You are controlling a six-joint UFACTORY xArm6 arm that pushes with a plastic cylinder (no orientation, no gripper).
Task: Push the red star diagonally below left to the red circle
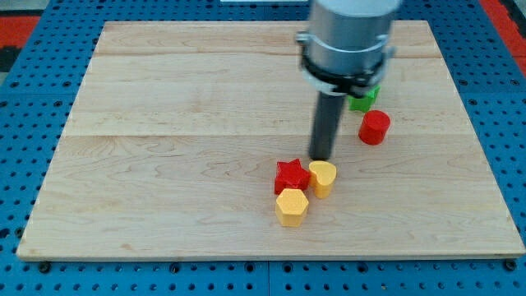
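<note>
Pale wooden board point(164, 164) bearing five matte blocks: red star point(291, 176) (just below my tip point(320, 158)), red circle point(375, 127) upper right, two yellow blocks point(292, 206), one green block point(362, 99). The bare rod holds nothing.

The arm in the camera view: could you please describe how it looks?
A grey cylindrical body with a black ring at its base enters from the view's top. A straight dark rod hangs below it, ending in my tip. No cables or markings are visible.
</note>
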